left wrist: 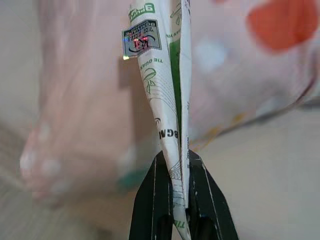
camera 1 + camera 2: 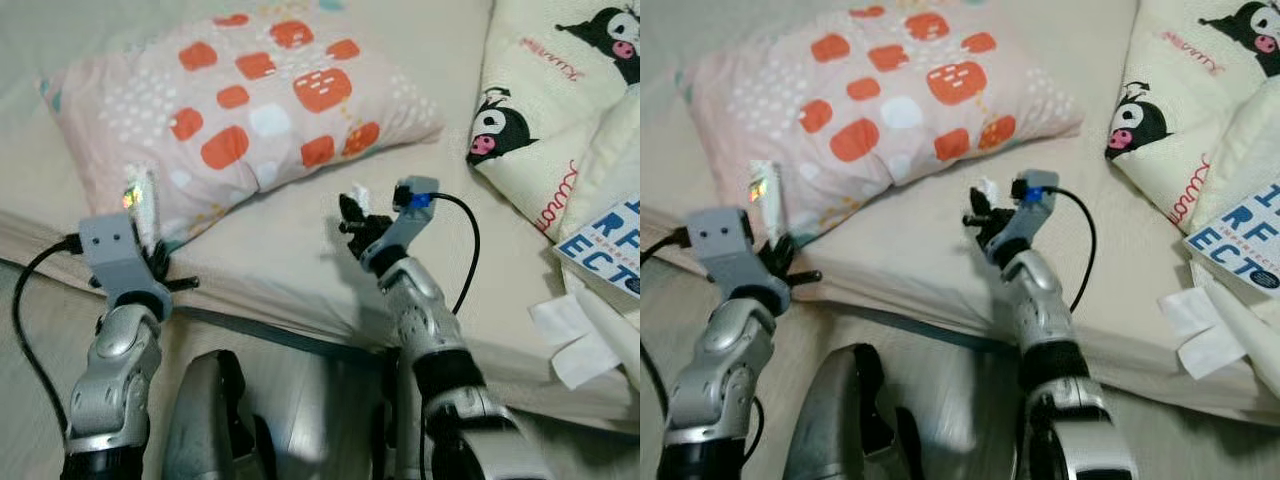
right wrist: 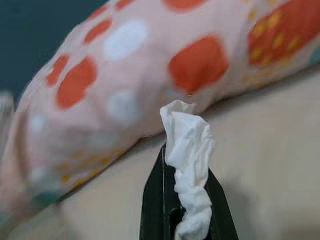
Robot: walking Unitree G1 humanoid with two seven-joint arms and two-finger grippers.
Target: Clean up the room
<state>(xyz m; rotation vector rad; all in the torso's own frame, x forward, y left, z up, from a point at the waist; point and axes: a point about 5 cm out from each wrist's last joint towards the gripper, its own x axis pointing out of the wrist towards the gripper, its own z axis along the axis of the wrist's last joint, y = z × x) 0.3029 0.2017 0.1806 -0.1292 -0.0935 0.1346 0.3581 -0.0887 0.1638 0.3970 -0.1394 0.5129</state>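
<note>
Here, on the left, the left gripper [image 2: 150,262] is up by the edge of the bed [image 2: 290,260], squeezing a flat wrapper [image 1: 165,100] between its two black fingers [image 1: 150,200]. The wrapper is white with green print and a small shiny sticker near its top, and it stands up straight out of the fingers, just in front of the pillow [image 2: 240,110]. The pillow is pink with orange and white blobs and lies on the bed. In the middle, the right gripper [image 2: 352,222] is over the bed sheet, pinching a scrunched white tissue [image 3: 187,165] that sticks up past its fingertips. A black cable [image 2: 468,250] loops from this wrist. Further right, a cream blanket [image 2: 540,110] with black cartoon faces lies on the bed. By the right edge sits a white book [image 2: 605,245] with blue letters, and just below it are more white tissues [image 2: 570,335] at the bed's edge.
</note>
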